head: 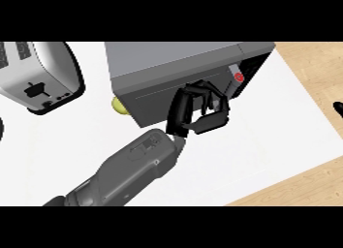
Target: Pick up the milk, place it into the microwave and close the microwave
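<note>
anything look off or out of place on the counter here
Only one oddity: a small yellow-green round thing is wedged at the microwave's lower left corner, mostly hidden. No milk shows. The left hand is against the microwave's front.

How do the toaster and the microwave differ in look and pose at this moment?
The toaster is silver with rounded ends and a black base; the microwave is a grey, sharp-cornered box. The toaster is the smaller and stands at the left; the microwave, in the middle, has the left hand against its front. The toaster shows slots on top and a black lever; the microwave shows a red button. Both stand on the white counter.
</note>
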Available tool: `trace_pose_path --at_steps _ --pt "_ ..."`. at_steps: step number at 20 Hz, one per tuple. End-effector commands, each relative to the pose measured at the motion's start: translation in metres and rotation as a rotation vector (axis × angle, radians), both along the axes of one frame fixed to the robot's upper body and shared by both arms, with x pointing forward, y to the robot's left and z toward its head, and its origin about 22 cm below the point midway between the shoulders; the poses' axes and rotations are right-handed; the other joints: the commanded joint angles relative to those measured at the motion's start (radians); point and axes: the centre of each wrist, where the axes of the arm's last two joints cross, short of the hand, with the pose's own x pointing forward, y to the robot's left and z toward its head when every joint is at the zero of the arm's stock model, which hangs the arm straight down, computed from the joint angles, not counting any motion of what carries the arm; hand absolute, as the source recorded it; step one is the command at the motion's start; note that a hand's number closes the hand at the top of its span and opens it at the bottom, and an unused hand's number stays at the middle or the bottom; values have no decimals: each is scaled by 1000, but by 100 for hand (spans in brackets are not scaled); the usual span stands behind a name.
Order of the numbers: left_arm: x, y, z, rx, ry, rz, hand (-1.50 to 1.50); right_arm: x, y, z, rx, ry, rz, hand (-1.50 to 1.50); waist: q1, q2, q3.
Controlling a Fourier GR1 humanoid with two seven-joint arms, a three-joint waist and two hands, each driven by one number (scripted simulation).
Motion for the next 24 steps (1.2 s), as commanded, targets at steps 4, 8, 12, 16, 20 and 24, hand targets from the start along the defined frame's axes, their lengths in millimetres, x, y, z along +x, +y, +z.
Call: trace_pose_path --at_steps 4,8,12,16,20,24 --pt "23 3 13 -12 -8 34 150 2 -4 11 -6 2 0 -150 -12 17 -2" --pt "22 4 9 -9 -20 36 150 3 -7 14 7 4 -5 -150 -11 18 -1" --pt "24 5 9 -26 -21 56 150 4 -9 18 -7 10 1 -150 -9 19 0" --pt "24 3 9 -25 -28 55 150 4 -11 19 1 13 5 -150 -21 20 2" --pt "22 5 2 -27 -23 54 150 4 -13 26 13 5 8 -150 -22 19 1" --pt "25 3 9 -39 -41 50 150 6 -11 29 5 3 52 -150 -11 21 1"
